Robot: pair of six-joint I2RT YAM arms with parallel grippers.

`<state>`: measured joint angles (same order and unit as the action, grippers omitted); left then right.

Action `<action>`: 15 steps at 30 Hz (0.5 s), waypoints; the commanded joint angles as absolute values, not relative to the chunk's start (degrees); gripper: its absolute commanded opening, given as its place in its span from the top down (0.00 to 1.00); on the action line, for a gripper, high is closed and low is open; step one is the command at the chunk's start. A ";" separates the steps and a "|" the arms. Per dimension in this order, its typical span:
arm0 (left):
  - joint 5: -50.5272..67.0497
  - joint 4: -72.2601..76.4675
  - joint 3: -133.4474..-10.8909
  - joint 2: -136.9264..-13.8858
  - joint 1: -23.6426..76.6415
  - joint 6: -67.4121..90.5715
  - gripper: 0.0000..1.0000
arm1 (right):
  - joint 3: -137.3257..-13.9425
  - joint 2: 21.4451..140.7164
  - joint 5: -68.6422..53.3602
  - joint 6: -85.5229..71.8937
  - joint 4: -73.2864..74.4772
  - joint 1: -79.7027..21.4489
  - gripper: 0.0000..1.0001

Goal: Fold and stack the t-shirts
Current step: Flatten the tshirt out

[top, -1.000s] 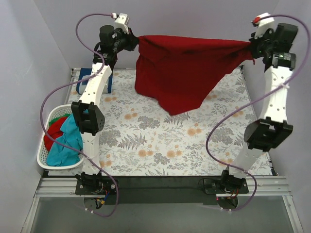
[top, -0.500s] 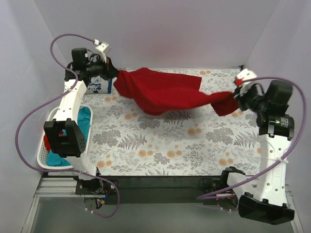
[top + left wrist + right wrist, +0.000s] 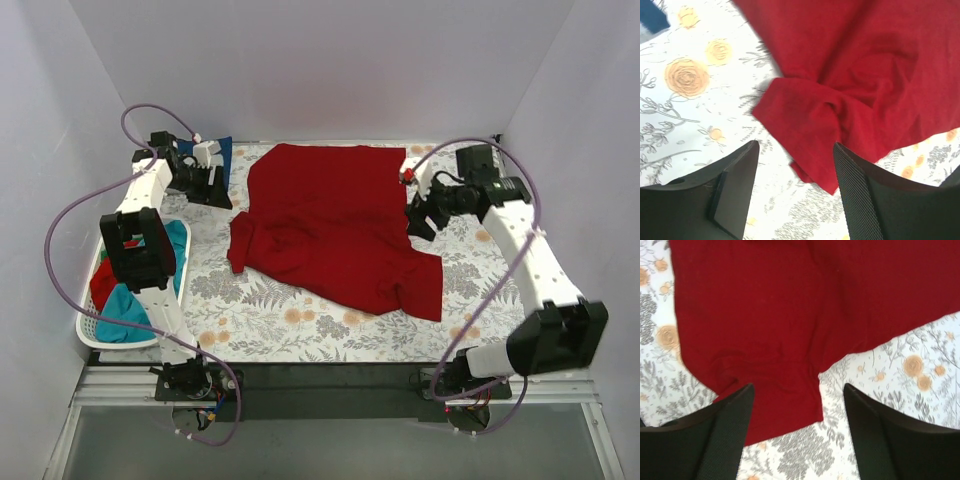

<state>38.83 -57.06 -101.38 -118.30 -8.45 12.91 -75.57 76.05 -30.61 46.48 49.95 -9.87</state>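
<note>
Now, from the top external view, the dark red t-shirt [image 3: 330, 225] lies opened out on the floral table cloth [image 3: 300, 325], from the far edge of the table to well past its middle. Its long axis slants from the far edge toward the near right corner. It is not flat: one end is bunched on the left side, creases cross the body, and a flap juts out at the near right. The left gripper [image 3: 212, 178] hangs near the far left corner, a little apart from the shirt's left edge, beside a navy blue shirt [image 3: 222, 150]. The right gripper [image 3: 418, 215] sits just at the shirt's right edge, so I judge it the nearer of the two for smoothing or a first fold. A white laundry basket [image 3: 85, 335] holding teal and red cloth stands at the left edge.

From the left wrist, the left gripper [image 3: 796, 165] has its jaws well apart with nothing between them. The shirt [image 3: 855, 65] lies below and ahead, a twisted sleeve [image 3: 810, 130] pointing toward the jaws.

From the right wrist, the right gripper [image 3: 797, 400] is likewise spread wide and grips nothing. The shirt [image 3: 790, 305] fills the view ahead, and a puckered flap [image 3: 780, 390], perhaps a sleeve, lies under the gap.
</note>
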 commanded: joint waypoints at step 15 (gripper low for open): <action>37.44 -50.19 -79.54 -103.44 15.20 26.27 0.46 | -111.10 127.26 -13.74 35.94 44.21 -14.50 0.66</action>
